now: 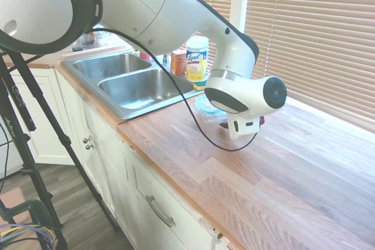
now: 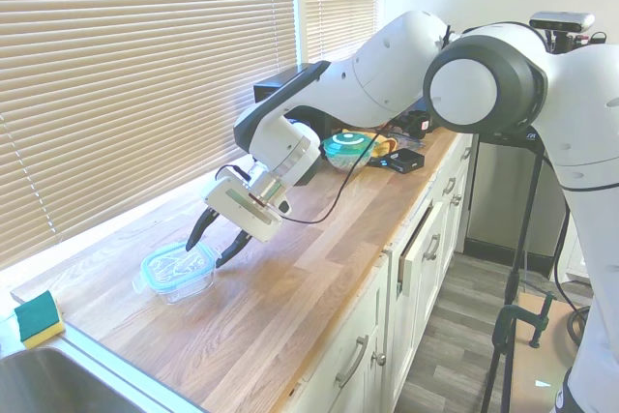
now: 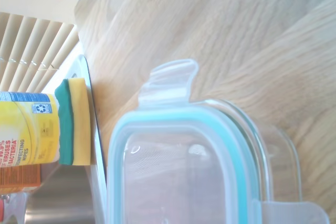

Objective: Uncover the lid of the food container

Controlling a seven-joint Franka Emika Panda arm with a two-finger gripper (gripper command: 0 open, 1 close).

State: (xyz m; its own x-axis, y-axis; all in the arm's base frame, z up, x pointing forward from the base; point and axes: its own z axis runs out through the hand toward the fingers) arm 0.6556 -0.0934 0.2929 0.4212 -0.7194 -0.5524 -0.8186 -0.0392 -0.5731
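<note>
Fingers [image 2: 215, 244] spread wide over lid [image 2: 177, 262] | clear, teal-rimmed, rounded-square | wood-grain counter [image 2: 290, 287]

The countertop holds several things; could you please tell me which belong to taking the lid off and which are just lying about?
For the job:
lid
food container
tool, open

Lying about:
sponge
Lysol wipes canister
sink
teal bowl

Lid [image 3: 178, 182]: clear glossy plastic, teal seal. Food container [image 3: 278, 156]: clear, smooth, glass-like. Countertop [image 2: 290, 287]: wood planks, satin finish. Sink [image 1: 126, 83]: brushed stainless metal. Sponge [image 3: 71, 121]: yellow foam, rough green pad. Wipes canister [image 1: 195, 58]: yellow glossy label, white plastic cap.
</note>
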